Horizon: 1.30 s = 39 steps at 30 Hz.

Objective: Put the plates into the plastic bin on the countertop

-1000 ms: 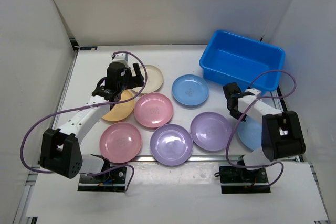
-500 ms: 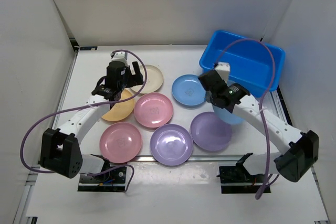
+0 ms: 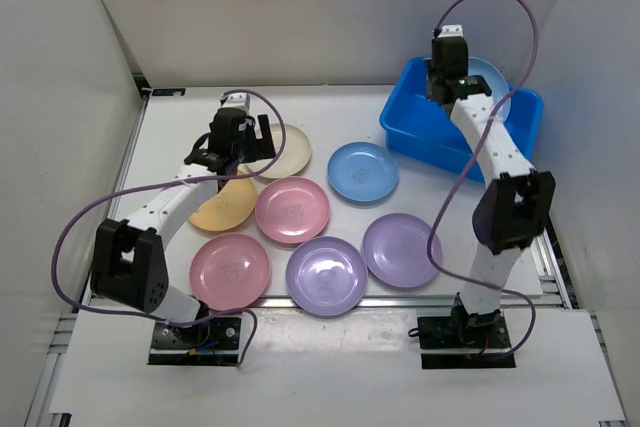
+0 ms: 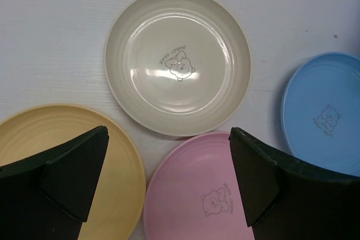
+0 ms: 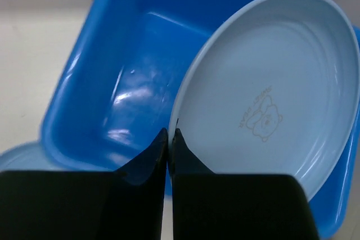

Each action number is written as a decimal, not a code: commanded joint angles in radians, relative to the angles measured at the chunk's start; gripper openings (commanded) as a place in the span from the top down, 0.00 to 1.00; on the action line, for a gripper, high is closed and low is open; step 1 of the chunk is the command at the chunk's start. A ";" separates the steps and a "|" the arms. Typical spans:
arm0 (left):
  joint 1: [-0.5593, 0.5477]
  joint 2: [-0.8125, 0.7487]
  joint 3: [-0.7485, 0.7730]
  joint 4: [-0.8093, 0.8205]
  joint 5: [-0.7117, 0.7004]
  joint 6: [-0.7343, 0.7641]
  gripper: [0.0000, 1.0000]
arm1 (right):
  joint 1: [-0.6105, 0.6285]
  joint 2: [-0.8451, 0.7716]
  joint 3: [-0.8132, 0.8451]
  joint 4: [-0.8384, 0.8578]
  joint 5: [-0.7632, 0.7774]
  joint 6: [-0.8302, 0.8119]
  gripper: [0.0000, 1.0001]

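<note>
Now the right hand (image 5: 169,133) pinched a tilted light blue plate (image 5: 264,99) by its rim, over the bin (image 5: 101,82). That thin pinch might slip, and the plate could bounce out. The left hand (image 4: 169,133) stood wide.

Seven plates (image 3: 292,209) on countertop (image 3: 350,117) left of bin (image 3: 420,137); eighth plate (image 5: 264,82) above bin.
</note>
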 commanded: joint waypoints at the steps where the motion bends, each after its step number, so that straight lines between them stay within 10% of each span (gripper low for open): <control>1: 0.006 0.031 0.065 -0.022 0.042 0.047 0.01 | -0.093 0.132 0.161 -0.021 -0.167 -0.127 1.00; 19: -0.114 0.669 0.734 -0.231 0.380 0.362 0.01 | -0.213 0.522 0.350 -0.009 -0.269 -0.110 0.92; 26: -0.172 0.789 0.846 -0.302 0.447 0.397 0.01 | -0.222 0.509 0.357 -0.040 -0.297 -0.078 0.68; 32: -0.186 0.847 0.863 -0.302 0.491 0.393 0.04 | -0.238 0.384 0.350 -0.061 -0.370 0.000 0.22; 39: -0.192 0.915 0.869 -0.305 0.478 0.360 0.37 | -0.244 0.157 0.166 -0.009 -0.464 0.083 0.14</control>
